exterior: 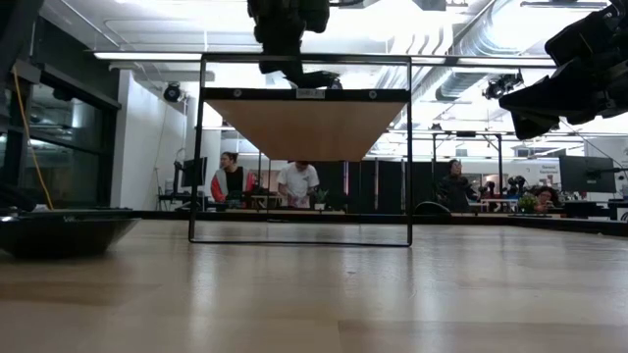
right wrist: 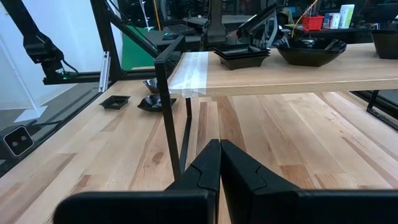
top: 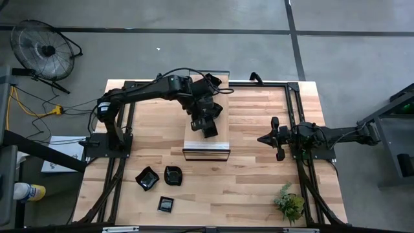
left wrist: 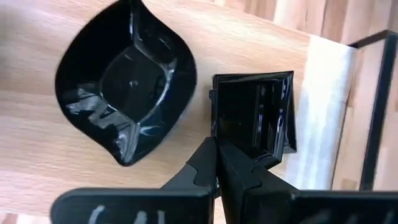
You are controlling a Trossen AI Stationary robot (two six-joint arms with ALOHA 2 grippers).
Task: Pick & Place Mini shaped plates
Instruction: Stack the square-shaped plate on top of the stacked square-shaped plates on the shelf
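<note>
One square plate [left wrist: 255,118] tool-held [left wrist: 216,163], edge-on, shelf-top [left wrist: 323,93]

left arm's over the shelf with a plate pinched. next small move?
Probably open the left gripper and let go. Its fingers are shut on the rim of a square black plate, which seems to sit on the shelf top beside a leaf-shaped plate. Contact can't be confirmed, so ease down slightly first if unsure. The right gripper waits shut, holding nothing.

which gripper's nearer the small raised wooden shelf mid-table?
Left. The left gripper hangs directly over the wooden shelf, by the black plates on it. The right gripper sits off to its side, clear of it.
</note>
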